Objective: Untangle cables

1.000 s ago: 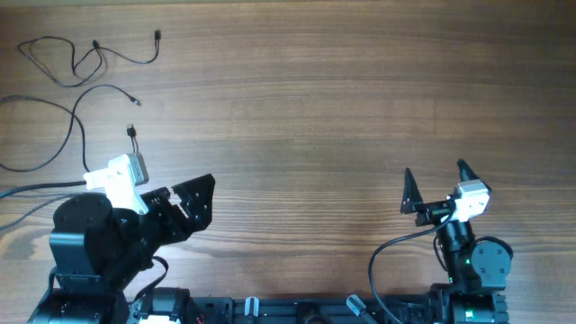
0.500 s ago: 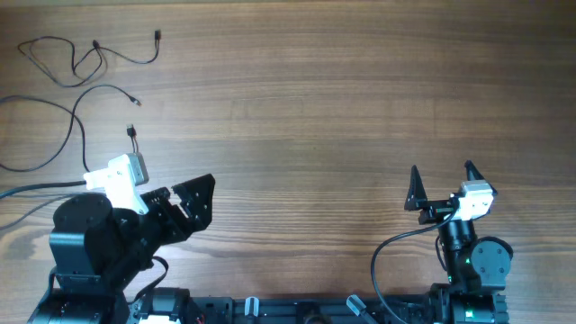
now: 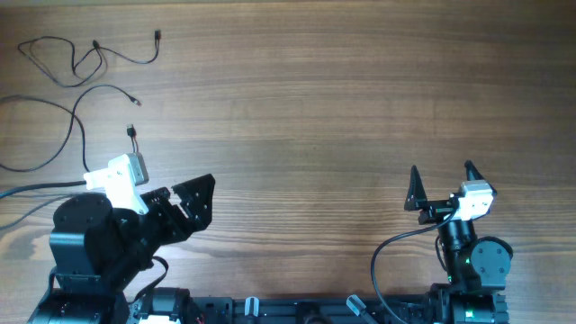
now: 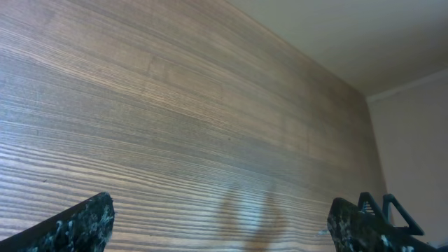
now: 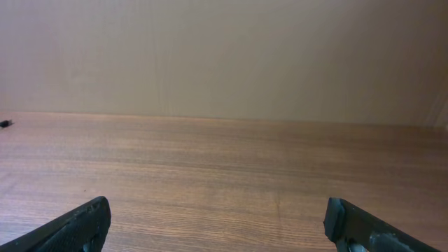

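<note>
The cables lie at the table's far left in the overhead view. One thin black cord (image 3: 81, 61) loops near the top-left corner and ends in a small plug. A second cord (image 3: 79, 126) curves from the left edge up to a plug. A third plug end (image 3: 132, 133) lies just above the left arm's white wrist camera. My left gripper (image 3: 193, 205) is open and empty, to the right of and below the cords and apart from them. My right gripper (image 3: 441, 180) is open and empty at the lower right. Both wrist views, left (image 4: 224, 225) and right (image 5: 220, 225), show only bare wood between the fingers.
The wooden table (image 3: 315, 99) fills the view. The two arm bases stand along the near edge. A tiny dark speck (image 5: 5, 123) shows at the far left of the right wrist view. A pale wall stands behind the table.
The right gripper shifted slightly right and toward the near edge between the first two frames, then stayed still. The left arm and the cables have not moved.
</note>
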### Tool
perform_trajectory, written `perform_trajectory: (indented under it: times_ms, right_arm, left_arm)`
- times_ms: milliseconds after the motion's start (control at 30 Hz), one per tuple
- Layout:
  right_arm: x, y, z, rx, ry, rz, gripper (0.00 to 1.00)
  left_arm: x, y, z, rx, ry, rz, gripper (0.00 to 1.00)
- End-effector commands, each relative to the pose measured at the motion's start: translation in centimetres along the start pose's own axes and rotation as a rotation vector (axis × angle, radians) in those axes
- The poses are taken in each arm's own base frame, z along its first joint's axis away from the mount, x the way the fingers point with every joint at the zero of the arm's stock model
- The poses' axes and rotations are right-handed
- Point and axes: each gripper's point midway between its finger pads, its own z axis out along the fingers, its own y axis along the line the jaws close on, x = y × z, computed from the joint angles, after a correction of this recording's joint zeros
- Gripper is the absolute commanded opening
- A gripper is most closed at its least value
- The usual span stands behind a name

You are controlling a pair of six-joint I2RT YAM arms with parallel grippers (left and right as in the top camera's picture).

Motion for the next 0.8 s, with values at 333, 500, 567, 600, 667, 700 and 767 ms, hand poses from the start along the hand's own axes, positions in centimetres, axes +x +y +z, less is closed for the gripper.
perform_trajectory:
  times_ms: [333,500,567,600,667,700,767]
  right_arm:
    - [-0.4,-0.1,-0.1,0.007,-0.017,-0.016,1.0]
    - [-0.4,-0.1,-0.1,0.007,-0.017,-0.015,1.0]
    - [-0.4,-0.1,-0.1,0.007,-0.017,-0.015,1.0]
    - [-0.4,-0.1,-0.1,0.007,-0.017,-0.015,1.0]
    - [-0.4,-0.1,-0.1,0.007,-0.017,-0.015,1.0]
    - [-0.4,-0.1,-0.1,0.007,-0.017,-0.015,1.0]
    - [-0.3,-0.1,-0.1,0.007,-0.016,-0.015,1.0]
  left_arm:
    - [-0.1,0.0,-0.1,-0.002,-0.005,0.024,1.0]
    - [0.1,0.1,-0.1,-0.006,0.003,0.021,1.0]
    - [0.5,0.4,-0.1,-0.018,0.019,0.016,1.0]
    - [0.5,0.5,-0.1,-0.028,0.015,0.015,1.0]
    - [0.8,0.8,0.0,-0.034,0.028,0.011,1.0]
    - [1.1,1.0,0.1,-0.04,0.037,0.008,1.0]
    - [1.4,1.6,0.3,-0.057,0.03,0.008,1.0]
